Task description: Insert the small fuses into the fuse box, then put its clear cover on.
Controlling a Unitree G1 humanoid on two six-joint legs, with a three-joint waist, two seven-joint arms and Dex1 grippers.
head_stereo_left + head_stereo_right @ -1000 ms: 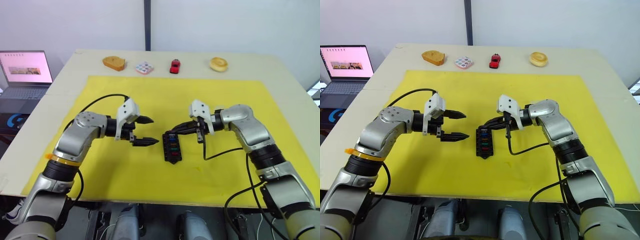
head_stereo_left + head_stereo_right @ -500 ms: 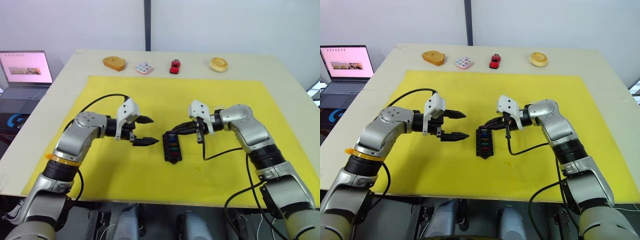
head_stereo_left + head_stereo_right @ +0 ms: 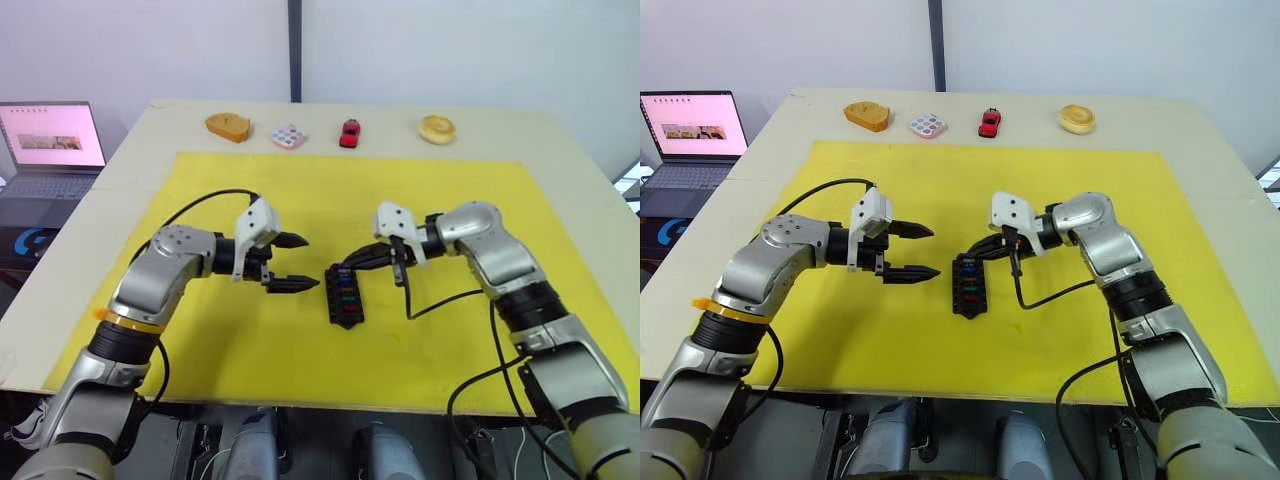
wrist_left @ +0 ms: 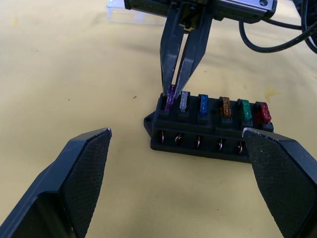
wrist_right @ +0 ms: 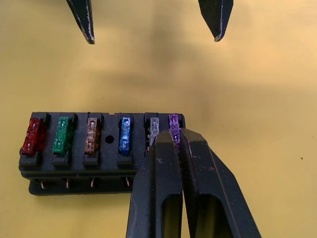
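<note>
Purple fuse (image 4: 170, 95) pinched by right end effector (image 4: 177, 90), slotted in fuse box (image 4: 208, 130)

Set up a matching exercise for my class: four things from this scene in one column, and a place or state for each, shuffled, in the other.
Column 1
1. purple fuse
2. red fuse
3. left claw
4. toy car

Column 2
A. open, beside the fuse box
B. far table edge
C. pinched by the right claw
D. end slot opposite the purple one

Pairs: 1-C, 2-D, 3-A, 4-B
</note>
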